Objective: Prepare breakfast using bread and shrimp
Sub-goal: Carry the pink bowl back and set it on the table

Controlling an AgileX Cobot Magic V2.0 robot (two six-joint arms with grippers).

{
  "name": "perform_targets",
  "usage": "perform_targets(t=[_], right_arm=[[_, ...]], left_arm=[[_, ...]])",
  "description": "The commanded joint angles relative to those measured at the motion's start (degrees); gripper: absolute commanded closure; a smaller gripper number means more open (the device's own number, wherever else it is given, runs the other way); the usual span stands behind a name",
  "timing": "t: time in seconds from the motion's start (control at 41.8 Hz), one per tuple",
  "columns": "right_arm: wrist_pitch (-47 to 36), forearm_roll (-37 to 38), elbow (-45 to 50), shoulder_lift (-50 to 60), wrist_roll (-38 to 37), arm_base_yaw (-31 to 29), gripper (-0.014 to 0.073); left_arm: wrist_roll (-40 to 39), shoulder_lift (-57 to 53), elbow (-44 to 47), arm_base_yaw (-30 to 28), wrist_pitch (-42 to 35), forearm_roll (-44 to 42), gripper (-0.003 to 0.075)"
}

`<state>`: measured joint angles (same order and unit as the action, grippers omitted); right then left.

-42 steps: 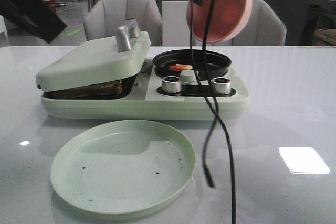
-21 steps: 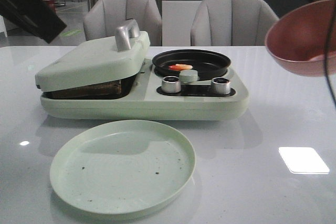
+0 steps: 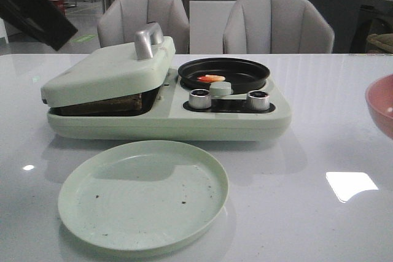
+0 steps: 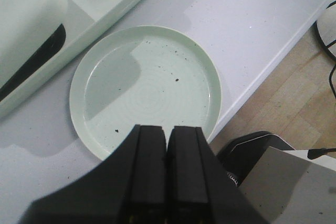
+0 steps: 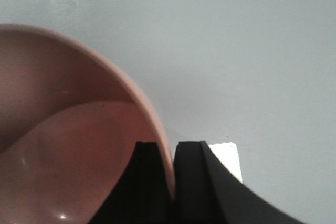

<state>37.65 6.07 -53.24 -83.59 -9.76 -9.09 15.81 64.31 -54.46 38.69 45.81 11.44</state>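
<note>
The right claw [image 5: 169,182] is clamped on the rim of a pink bowl [image 5: 68,145] low over the table [image 3: 319,127]; the left claw [image 4: 167,171] is pressed together above the green plate [image 4: 205,72]. The shrimp [image 3: 212,78] lies in the black pan [image 3: 245,69], and 1 dark bread [image 3: 104,104] edge shows under the press lid [image 3: 104,69]. Letting go too high or tilted could tip the bowl.

One breakfast maker [image 3: 166,118] on the table [image 3: 319,151], two knobs [image 3: 200,99] on it. One black pan [image 3: 224,73], one shrimp [image 3: 211,78] inside. One green plate [image 3: 143,193]. One pink bowl [image 3: 382,104]. Two chairs [image 3: 145,19] behind. Bread [image 3: 101,104] under lid: count unclear.
</note>
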Motion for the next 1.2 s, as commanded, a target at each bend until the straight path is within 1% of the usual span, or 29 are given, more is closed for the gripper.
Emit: perform_targets(t=[0.0, 0.048, 0.239, 0.311, 0.407, 0.527, 0.574, 0.622, 0.766, 0.933, 1.029, 1.173], right_arm=[[-3.81, -5.37, -1.42, -0.49, 5.20, -0.53, 0.0540], [-4.23, -6.50, -1.42, -1.64, 6.04, -0.53, 0.0540], [-6.16, -6.57, -1.42, -5.86, 6.15, -0.53, 0.0540], [-6.40, -6.51, -1.42, -6.98, 6.15, -0.53, 0.0522], [-6.66, -6.47, -1.42, -8.03, 6.15, -0.53, 0.0442], [-7.40, -6.47, -1.42, -8.71, 6.15, -0.53, 0.0290], [-7.87, -6.47, -1.42, -8.71, 6.15, -0.53, 0.0246], [-8.37, -6.47, -1.42, -8.50, 6.15, -0.53, 0.0228], [-8.62, -6.47, -2.02, -6.71, 6.21, -0.34, 0.0231], [-8.52, -6.07, -2.07, -0.39, 6.82, 1.89, 0.0231], [-7.73, -6.07, -2.07, 4.34, 7.60, 4.93, 0.0231], [-4.95, -6.07, -2.07, 12.71, 8.94, 11.44, 0.0231]], left_arm=[[-0.54, -1.16, -1.41, 0.37, -3.35, 0.73, 0.0619], [-0.54, -1.16, -1.41, 0.37, -3.35, 0.73, 0.0619], [-0.54, -1.16, -1.41, 0.37, -3.35, 0.73, 0.0619], [-0.54, -1.16, -1.41, 0.37, -3.35, 0.73, 0.0619], [-0.54, -1.16, -1.41, 0.37, -3.35, 0.73, 0.0619], [-0.54, -1.16, -1.41, 0.37, -3.35, 0.73, 0.0619], [-0.54, -1.16, -1.41, 0.37, -3.35, 0.73, 0.0619], [-0.54, -1.16, -1.41, 0.37, -3.35, 0.73, 0.0619], [-0.54, -1.16, -1.41, 0.37, -3.35, 0.73, 0.0619], [-0.54, -1.16, -1.41, 0.37, -3.35, 0.73, 0.0619], [-0.54, -1.16, -1.41, 0.37, -3.35, 0.73, 0.0619], [-0.54, -1.16, -1.41, 0.37, -3.35, 0.73, 0.0619]])
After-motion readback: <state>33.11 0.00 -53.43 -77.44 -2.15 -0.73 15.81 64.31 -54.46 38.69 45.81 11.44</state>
